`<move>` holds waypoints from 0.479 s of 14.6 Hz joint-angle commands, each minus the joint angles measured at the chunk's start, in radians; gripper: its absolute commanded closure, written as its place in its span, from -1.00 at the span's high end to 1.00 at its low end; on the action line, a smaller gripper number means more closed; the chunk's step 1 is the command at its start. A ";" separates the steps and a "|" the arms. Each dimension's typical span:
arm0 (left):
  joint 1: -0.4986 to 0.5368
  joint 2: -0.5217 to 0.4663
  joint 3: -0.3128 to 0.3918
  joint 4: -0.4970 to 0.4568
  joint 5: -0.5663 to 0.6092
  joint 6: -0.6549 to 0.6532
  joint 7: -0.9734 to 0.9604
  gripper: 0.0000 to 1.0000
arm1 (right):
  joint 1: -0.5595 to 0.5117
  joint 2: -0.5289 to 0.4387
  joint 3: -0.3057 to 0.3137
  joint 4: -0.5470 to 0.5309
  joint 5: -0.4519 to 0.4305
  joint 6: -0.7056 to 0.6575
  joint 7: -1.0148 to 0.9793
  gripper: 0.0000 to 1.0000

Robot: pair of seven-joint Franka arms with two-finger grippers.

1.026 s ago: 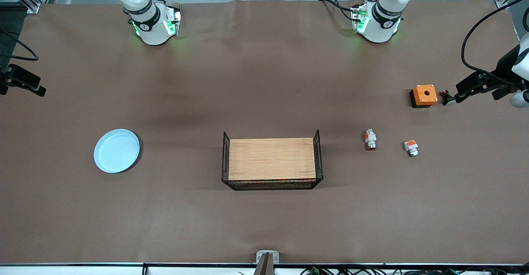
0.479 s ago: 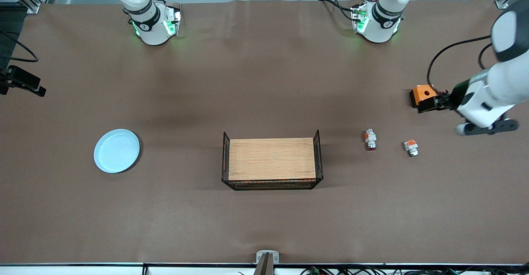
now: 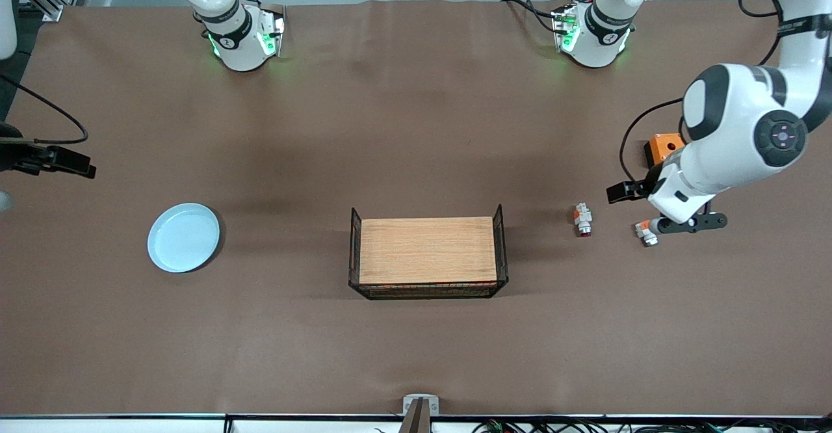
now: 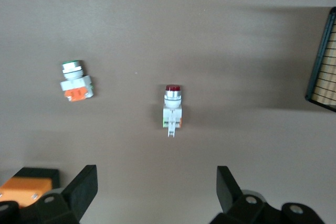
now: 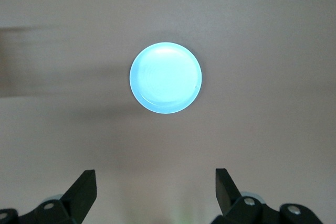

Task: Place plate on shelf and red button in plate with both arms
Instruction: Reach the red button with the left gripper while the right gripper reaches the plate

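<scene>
Light: even, bright, from overhead; the brown table (image 3: 416, 127) shows no harsh hotspots.
Shadows: soft dark patches beside the wooden rack (image 3: 427, 251) and the plate (image 3: 184, 236).
Glare: the plate (image 5: 165, 77) glows nearly white in the right wrist view; green lamps shine at both arm bases.
Blur: right wrist view soft, streaked at one edge.
Focus: the red button (image 4: 172, 106) reads crisp.

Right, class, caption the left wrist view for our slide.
Open left end effector above the red button, with a similar green-capped switch beside it.
</scene>
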 commanded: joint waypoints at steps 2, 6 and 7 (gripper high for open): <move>0.000 0.028 -0.015 -0.103 -0.012 0.141 0.008 0.99 | -0.076 0.030 0.009 0.006 0.007 0.009 -0.112 1.00; 0.002 0.132 -0.032 -0.106 -0.012 0.247 0.010 0.99 | -0.111 0.092 0.007 0.003 0.013 0.026 -0.200 1.00; 0.000 0.152 -0.032 -0.106 -0.012 0.275 0.010 0.99 | -0.108 0.109 0.007 0.005 0.004 0.028 -0.200 1.00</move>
